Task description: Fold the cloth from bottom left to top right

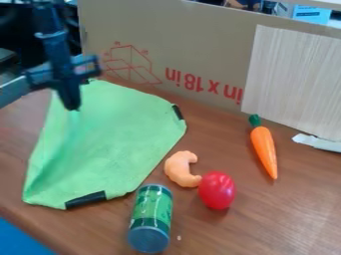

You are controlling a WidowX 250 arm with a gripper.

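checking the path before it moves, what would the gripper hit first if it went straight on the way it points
The gripper points down, so most likely the green cloth, near its upper left part. How high it hangs is unclear from this view.

1. Decent light on this one, pretty bright and even over the table (296, 209) and the green cloth (120, 144). Can't tell where the lamp or window is, tho.
2. Shadows are soft: faint dark edges by the carrot (265, 149) and under the red tomato (217, 191).
3. Bit of pale sheen on the wood, near right. No biggie.
4. Far left corner behind the gripper (71, 107) goes really dark.
5. Gripper's outline is kinda smeary, and the cloth's folds look washed out.
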